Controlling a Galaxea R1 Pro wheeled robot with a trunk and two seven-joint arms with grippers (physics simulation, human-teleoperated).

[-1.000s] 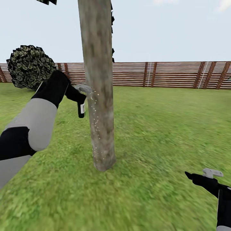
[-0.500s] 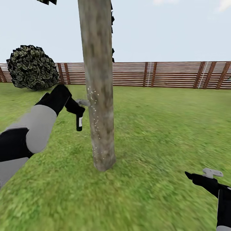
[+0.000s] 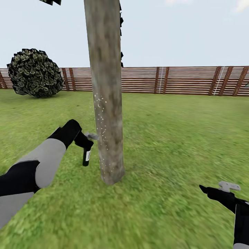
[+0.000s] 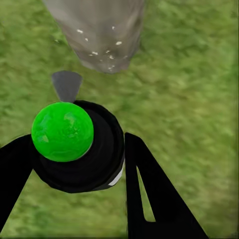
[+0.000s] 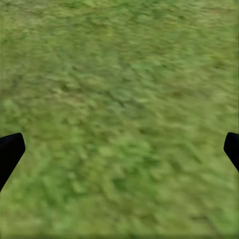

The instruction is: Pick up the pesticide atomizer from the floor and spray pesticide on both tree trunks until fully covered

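Note:
The tree trunk (image 3: 106, 103), thick and grey-brown, rises from the grass floor (image 3: 166, 145) in the middle of the head view. White spray specks (image 3: 100, 117) dot its left side. My left gripper (image 3: 84, 141) is shut on the pesticide atomizer (image 3: 86, 156), a slim black sprayer held low beside the trunk, its grey nozzle (image 3: 91, 136) pointing at the bark. In the left wrist view the atomizer (image 4: 94, 159) has a green round top, sits between my black fingers (image 4: 149, 189) and faces the trunk (image 4: 99, 30). My right gripper (image 3: 216, 189) hangs open over grass at the lower right, empty (image 5: 119, 149).
A brown slatted fence (image 3: 173, 80) closes the lawn at the back. A round dark bush (image 3: 34, 72) stands at the far left by the fence. Open grass spreads right of the trunk and in front of me.
My left arm has moved down along the trunk with the atomizer, from about mid-height to near the base. The right arm has not moved.

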